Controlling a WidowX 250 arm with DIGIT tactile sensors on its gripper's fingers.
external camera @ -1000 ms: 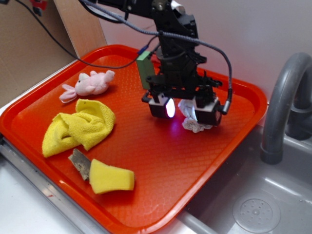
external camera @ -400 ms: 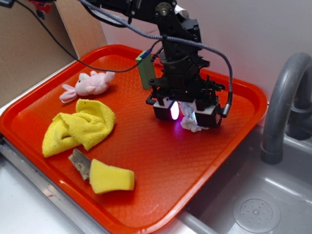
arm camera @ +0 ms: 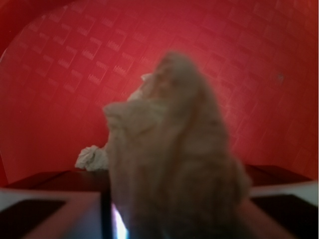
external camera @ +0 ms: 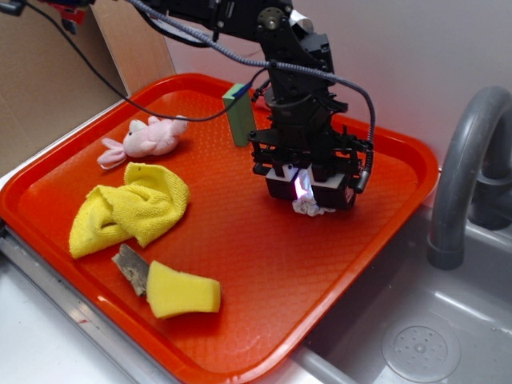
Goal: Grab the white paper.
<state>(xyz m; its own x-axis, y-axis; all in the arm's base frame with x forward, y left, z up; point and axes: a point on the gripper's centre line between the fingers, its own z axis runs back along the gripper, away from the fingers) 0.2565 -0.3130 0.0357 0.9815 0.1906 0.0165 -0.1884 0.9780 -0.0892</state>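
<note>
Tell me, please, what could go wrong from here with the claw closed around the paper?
1. The paper is soft and crumpled, and a tuft sticks out below the claw; it may slip free or tear on lifting.
2. The claw sits low over the tray, so it could scrape the surface.
3. In the wrist view the paper covers the middle of the picture, blurred, so that camera cannot confirm the grip.
</note>
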